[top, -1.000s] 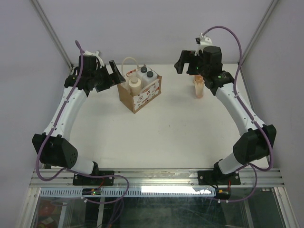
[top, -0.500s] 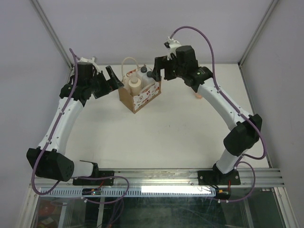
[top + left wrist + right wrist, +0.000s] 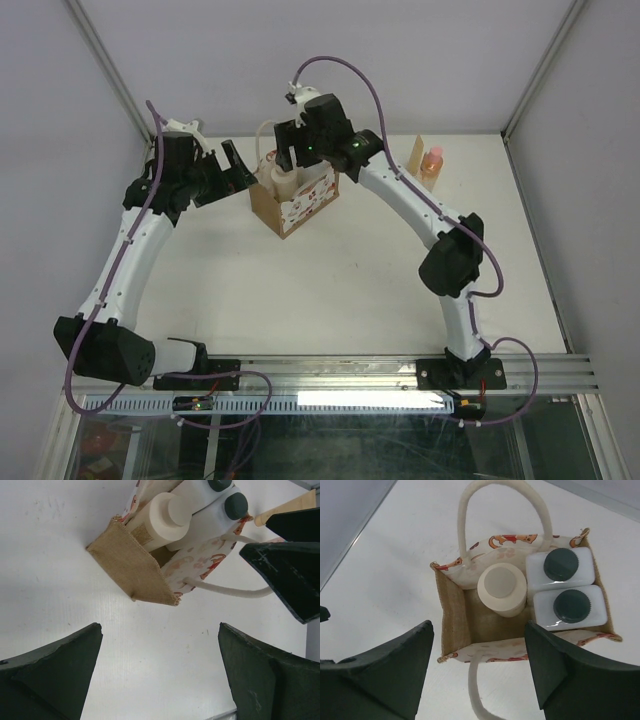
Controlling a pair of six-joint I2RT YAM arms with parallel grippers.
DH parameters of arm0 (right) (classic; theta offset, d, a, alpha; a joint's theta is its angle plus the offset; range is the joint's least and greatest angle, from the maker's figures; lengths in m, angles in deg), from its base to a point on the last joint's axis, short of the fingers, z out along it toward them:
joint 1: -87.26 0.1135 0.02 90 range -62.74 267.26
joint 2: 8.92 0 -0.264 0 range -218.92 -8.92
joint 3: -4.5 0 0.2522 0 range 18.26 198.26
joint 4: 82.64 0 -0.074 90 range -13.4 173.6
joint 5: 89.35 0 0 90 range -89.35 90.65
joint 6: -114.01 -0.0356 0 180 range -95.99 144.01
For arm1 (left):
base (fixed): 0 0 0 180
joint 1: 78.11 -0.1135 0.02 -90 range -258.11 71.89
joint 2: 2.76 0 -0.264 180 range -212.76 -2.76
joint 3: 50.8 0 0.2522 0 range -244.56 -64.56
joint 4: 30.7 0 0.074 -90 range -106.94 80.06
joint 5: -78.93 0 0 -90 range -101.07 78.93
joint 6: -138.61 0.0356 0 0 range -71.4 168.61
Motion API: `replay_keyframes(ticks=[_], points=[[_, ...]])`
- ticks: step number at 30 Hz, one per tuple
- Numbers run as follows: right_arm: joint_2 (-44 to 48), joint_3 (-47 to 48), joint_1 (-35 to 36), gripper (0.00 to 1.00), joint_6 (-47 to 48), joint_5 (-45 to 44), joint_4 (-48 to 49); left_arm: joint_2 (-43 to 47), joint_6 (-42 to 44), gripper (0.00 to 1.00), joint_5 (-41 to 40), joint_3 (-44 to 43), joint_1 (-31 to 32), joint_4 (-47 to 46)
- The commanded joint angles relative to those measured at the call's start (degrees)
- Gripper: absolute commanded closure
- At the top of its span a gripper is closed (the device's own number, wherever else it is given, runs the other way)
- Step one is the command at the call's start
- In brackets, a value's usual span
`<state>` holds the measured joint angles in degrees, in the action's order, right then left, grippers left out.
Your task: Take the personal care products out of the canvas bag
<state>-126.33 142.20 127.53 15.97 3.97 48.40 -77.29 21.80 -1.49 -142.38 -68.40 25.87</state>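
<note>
The canvas bag (image 3: pixel 298 203) stands upright at the far middle of the table. It holds a cream bottle (image 3: pixel 502 589) and two white bottles with dark caps (image 3: pixel 560 565) (image 3: pixel 573 606). My right gripper (image 3: pixel 479 630) is open and empty, hovering right above the bag's mouth (image 3: pixel 288 152). My left gripper (image 3: pixel 238 165) is open and empty, just left of the bag; its view shows the bag's brown side (image 3: pixel 142 570). An orange-pink bottle (image 3: pixel 432 163) and a tan flat tube (image 3: pixel 416 152) stand on the table at the far right.
The bag's pale handles (image 3: pixel 470 520) loop up on both sides of its mouth, one near my right fingers. The booth's back wall is close behind the bag. The metal rail (image 3: pixel 330 375) runs along the near edge.
My right arm has swung left from the orange-pink bottle at the far right to above the bag. My left gripper has shifted slightly beside the bag.
</note>
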Motion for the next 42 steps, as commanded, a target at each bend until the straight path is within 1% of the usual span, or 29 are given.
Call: replay_keyframes(ticks=[1,5,8,11,13,17,19,24,27,30,35,42], points=[[-3.34,3.81,1.99,0.27,-3.29,-5.06,1.51,0.08,3.03,0.01,-3.78,-2.08,-0.05,0.11],[-5.45,3.01,2.70,0.29,-5.07,-8.07,1.63,-1.50,4.48,0.01,-5.07,-3.92,-0.07,2.04],[-7.35,2.10,4.56,0.29,-5.71,-13.36,1.78,-1.87,5.51,0.01,-6.60,-4.53,-0.11,2.51],[-10.01,3.22,5.80,0.29,-6.50,-17.88,1.64,-2.56,6.34,0.01,-6.72,-5.21,-0.09,2.89],[-12.04,5.22,6.44,0.28,-5.97,-21.67,1.30,-2.92,6.54,0.01,-6.36,-5.49,-0.18,3.21],[-15.04,8.05,6.60,0.23,-5.92,-25.71,1.00,-2.78,6.89,0.01,-6.05,-5.37,-0.12,3.51],[-16.23,8.51,6.54,0.21,-5.85,-26.34,1.64,-2.40,7.38,0.01,-6.17,-5.37,-0.13,3.59],[-19.81,11.65,6.62,0.20,-6.68,-27.59,2.47,-2.46,8.41,0.01,-6.63,-6.64,-0.11,4.35],[-22.01,12.83,6.66,0.20,-5.50,-26.57,4.98,-2.44,8.74,0.01,-6.68,-7.14,-0.13,4.73],[-23.80,13.24,6.66,0.16,-4.66,-27.96,6.33,-2.43,9.17,0.01,-6.81,-7.55,-0.13,5.28],[-25.55,13.22,6.60,0.12,-3.66,-30.00,10.16,-2.20,10.40,0.01,-7.70,-7.74,-0.13,6.34],[-28.15,14.14,6.57,0.13,-1.09,-31.61,14.62,-2.01,10.98,0.01,-7.92,-7.62,-0.13,6.48]])
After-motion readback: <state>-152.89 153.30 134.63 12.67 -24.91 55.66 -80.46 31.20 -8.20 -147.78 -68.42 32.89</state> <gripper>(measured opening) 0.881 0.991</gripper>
